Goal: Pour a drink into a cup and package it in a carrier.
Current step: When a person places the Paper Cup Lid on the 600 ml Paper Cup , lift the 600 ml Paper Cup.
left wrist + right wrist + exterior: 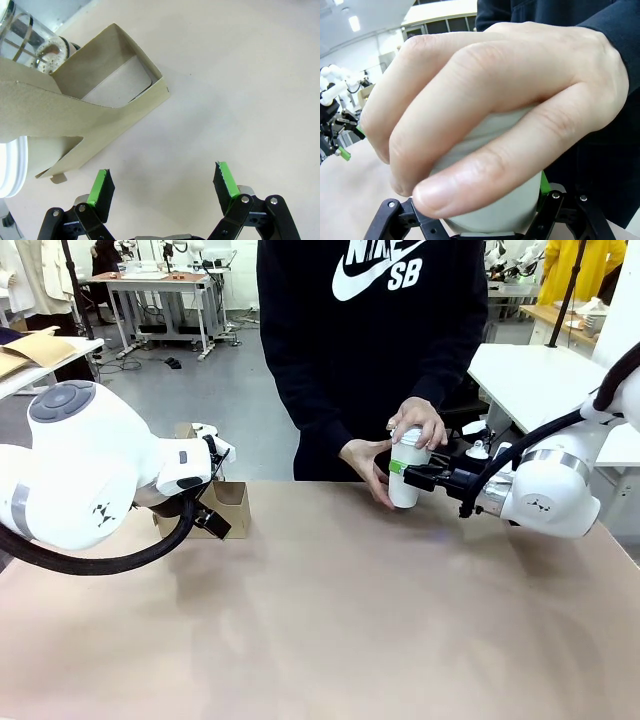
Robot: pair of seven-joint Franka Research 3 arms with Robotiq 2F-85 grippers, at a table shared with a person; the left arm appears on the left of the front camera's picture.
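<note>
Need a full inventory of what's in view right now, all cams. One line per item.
cup: 2, one white paper, far side of the table, upright between the right claw's fingers, the other white-lidded, at the carrier
carrier: 1, brown cardboard, on the table's left side, just ahead of the left claw
glass jug: 1, clear with a metal band, behind the carrier in the left wrist view
table: 1, tan top
person's hands: 2, one on the cup's top, the other against its side
left claw: 1, black with green pads, open, over bare table beside the carrier
right claw: 1, black with green pads, shut on the cup
</note>
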